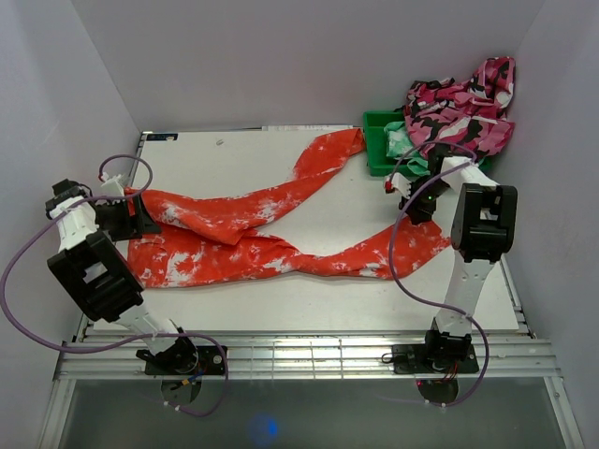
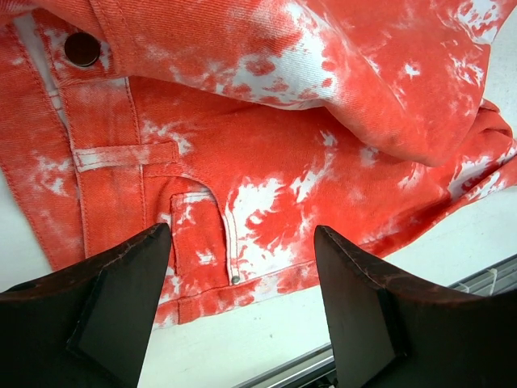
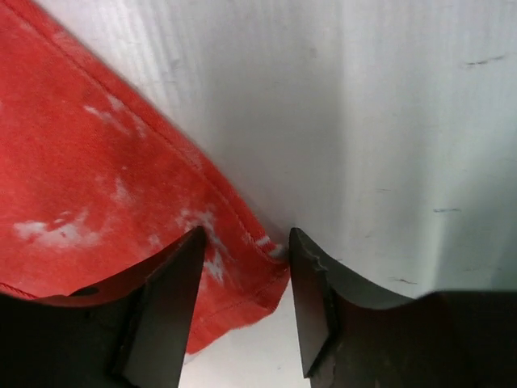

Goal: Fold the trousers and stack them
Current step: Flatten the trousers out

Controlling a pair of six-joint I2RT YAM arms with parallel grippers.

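The red-orange, white-speckled trousers (image 1: 243, 238) lie spread across the table (image 1: 234, 154), their two legs spreading apart near the middle. My left gripper (image 1: 142, 221) hovers over the waist end at the left. In the left wrist view it (image 2: 242, 242) stands open above the pocket and waistband (image 2: 266, 145), with nothing between its fingers. My right gripper (image 1: 408, 204) is at the hem of the near leg on the right. In the right wrist view its jaws (image 3: 246, 250) are open but narrowed, straddling the hem corner (image 3: 242, 267) without pinching it.
A green bin (image 1: 377, 140) stands at the back right with a mint-green garment (image 1: 401, 142) in it. A pink, black and white camouflage garment (image 1: 463, 112) is heaped over it. The table's metal front rail (image 2: 485, 283) runs beyond the trousers' near side edge.
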